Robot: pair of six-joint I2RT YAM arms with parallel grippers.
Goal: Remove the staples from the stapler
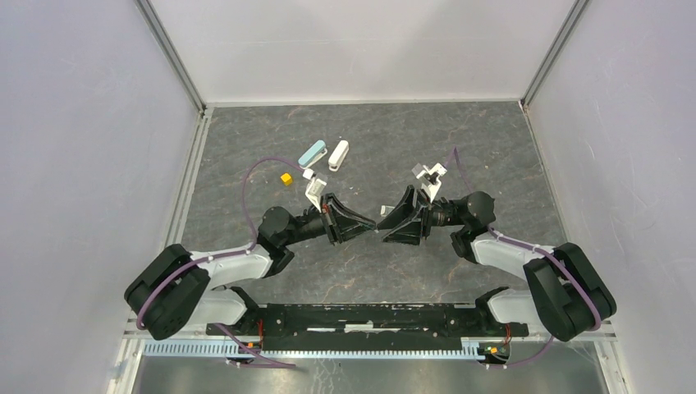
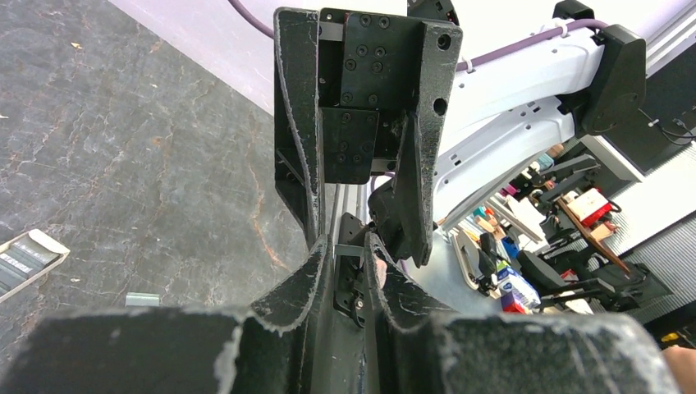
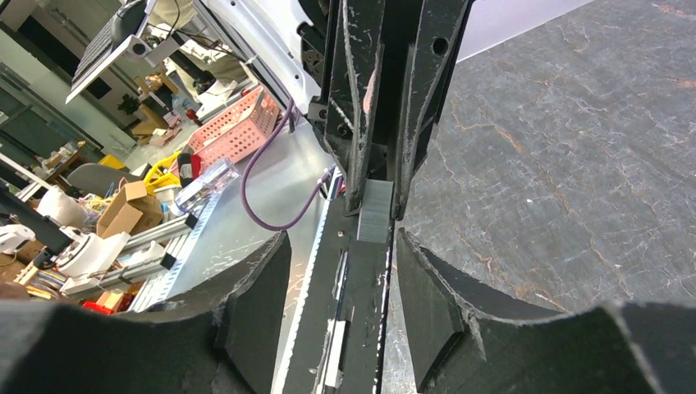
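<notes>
Small yellow cube [image 1: 286, 177]: on the dark grey marbled surface [image 1: 492, 148], left of and beyond the left hand [image 2: 348, 256].

Teal oblong stapler [image 1: 312, 153] and longer white oblong stapler [image 1: 338, 155]: side by side, farther beyond the left hand; one of them part of the job.

Open white box with grey strips of staples: flat on the surface, seemingly beneath the left hand going by the left wrist view; partly seen from above.

Short pale grey sliver [image 2: 141, 300]: also on the surface beneath the left hand; possibly a loose staple piece.

Left hand: raised off the surface, fingers pressed together on the flat grey strip of staples [image 3: 375, 212].

Right hand [image 3: 343, 245]: tip to tip with the left hand, fingers partly open, gripping nothing, the strip's free end toward the gap.

Step in hand, as judged: strip out of a stapler, at handover or set-down.

Next move, as judged: either closing of the right hand squarely on the free end before any release by the left hand, or lowering to the surface. Light pressure only, as the strip looks thin and liable to snap or slip.
</notes>
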